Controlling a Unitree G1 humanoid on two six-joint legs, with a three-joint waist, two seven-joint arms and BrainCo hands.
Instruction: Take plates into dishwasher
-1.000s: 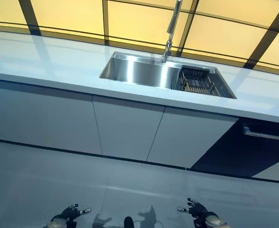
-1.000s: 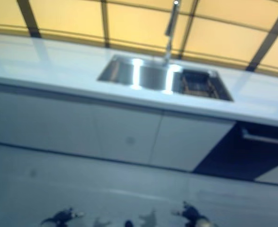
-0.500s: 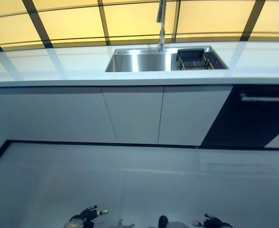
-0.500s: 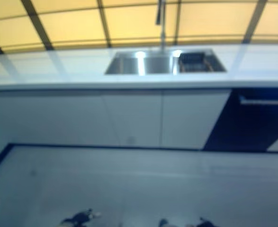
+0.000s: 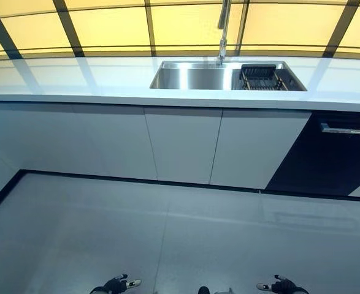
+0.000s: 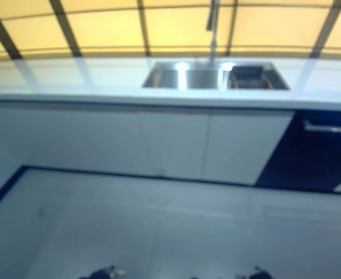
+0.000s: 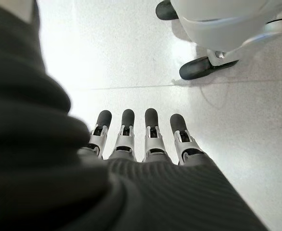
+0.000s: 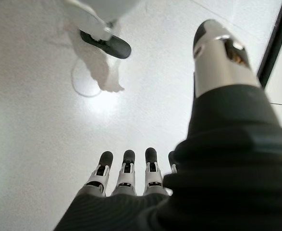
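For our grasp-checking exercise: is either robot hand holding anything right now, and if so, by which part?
Nothing is held. The left robot hand and the right robot hand both hang over bare floor with fingers straight and empty.

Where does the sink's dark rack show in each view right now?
Left eye view: dark rack in the right part of the sink, top centre.
Right eye view: same place.
Left wrist view: not in it.
Right wrist view: not in it.
Shared landmark: the faucet just left of the rack.
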